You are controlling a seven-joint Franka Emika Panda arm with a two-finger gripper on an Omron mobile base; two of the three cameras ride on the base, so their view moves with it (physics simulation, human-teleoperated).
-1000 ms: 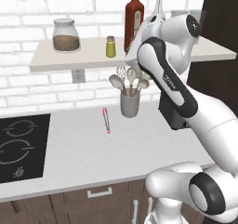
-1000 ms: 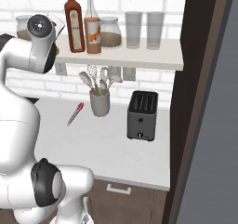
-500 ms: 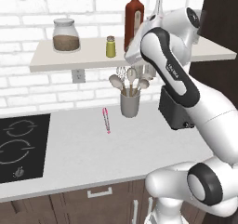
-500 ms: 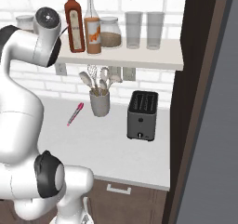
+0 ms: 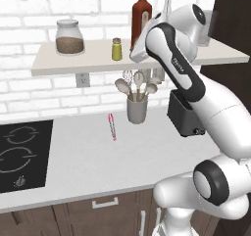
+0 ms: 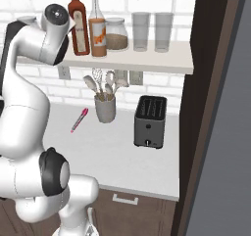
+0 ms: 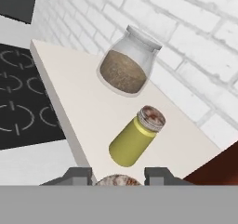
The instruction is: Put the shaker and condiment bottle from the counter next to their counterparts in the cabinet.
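Note:
My gripper (image 7: pixel 118 175) is shut on the shaker (image 7: pixel 118 181), whose rounded greyish cap peeks up between the two fingertips. Just ahead, its yellow-green twin (image 7: pixel 135 138) (image 5: pixel 116 49) stands on the white shelf board of the cabinet (image 7: pixel 74 90) (image 5: pixel 73 62) (image 6: pixel 147 61). The hand hovers at shelf height, to the right of that twin. The tall red bottle (image 5: pixel 141 13) (image 6: pixel 77 24) stands further right on the shelf. Right beside it is the condiment bottle (image 6: pixel 97 28), orange-brown with a thin dark spout, partly behind my arm in the left base view.
A glass jar of brown grains (image 7: pixel 128 64) (image 5: pixel 68 36) (image 6: pixel 116 34) sits left of the twin shaker. Two glasses (image 6: pixel 140 32) stand at the shelf's right end. On the counter below are a utensil holder (image 5: pixel 137 107), a pink pen (image 5: pixel 112 126), a toaster (image 6: pixel 149 120) and a cooktop (image 5: pixel 19 152).
The arm has swung a little higher and closer to the shelf. The gripper has stayed shut on the shaker, and the things on the shelf have not moved.

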